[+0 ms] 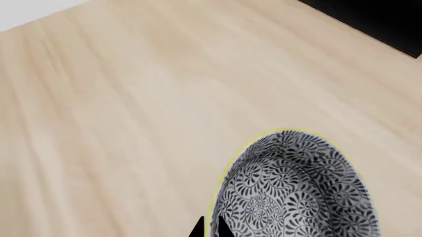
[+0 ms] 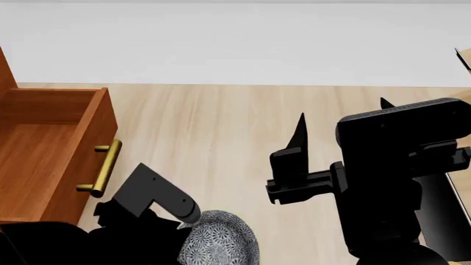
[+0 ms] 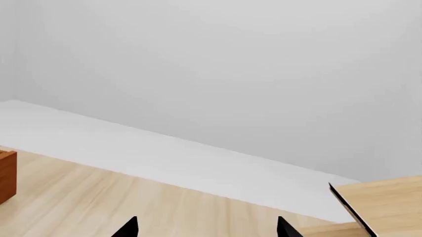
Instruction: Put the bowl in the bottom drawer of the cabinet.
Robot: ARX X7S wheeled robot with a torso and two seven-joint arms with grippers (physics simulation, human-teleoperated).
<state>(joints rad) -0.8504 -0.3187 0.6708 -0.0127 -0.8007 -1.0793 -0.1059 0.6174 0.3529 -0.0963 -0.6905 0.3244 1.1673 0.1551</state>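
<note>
Left gripper (image 2: 193,221): mostly hidden under the arm in the head view. In the left wrist view only two black fingertips (image 1: 221,228) show, straddling the rim of the bowl (image 1: 297,190), one just inside, one just outside. Reads as clamped on the rim, bowl tilted, its patterned inside facing that camera.

Right gripper (image 2: 342,118): jaws spread wide, nothing between them. Both tips visible in the right wrist view, well apart, pointing at the far white wall. It's raised over bare floor at right of centre, touching nothing.

Bowl position, head view: near edge of frame, just left of centre, partly covered by the left arm. It's to the right of the bottom drawer (image 2: 44,138), near the drawer front but not over it and not inside.

Drawer: pulled out of the cabinet (image 2: 6,69) at the left. Interior visible, nothing in it as far as shown; the near part is cut off by the arm. Brass bar handle (image 2: 103,168) on the front face, facing right toward the bowl.

Room: pale wood floor (image 2: 220,127) open between drawer front and right arm, and out to the far wall. A pale wooden rack (image 3: 382,205) with a black base shows at the far right edge, well apart from the bowl.
</note>
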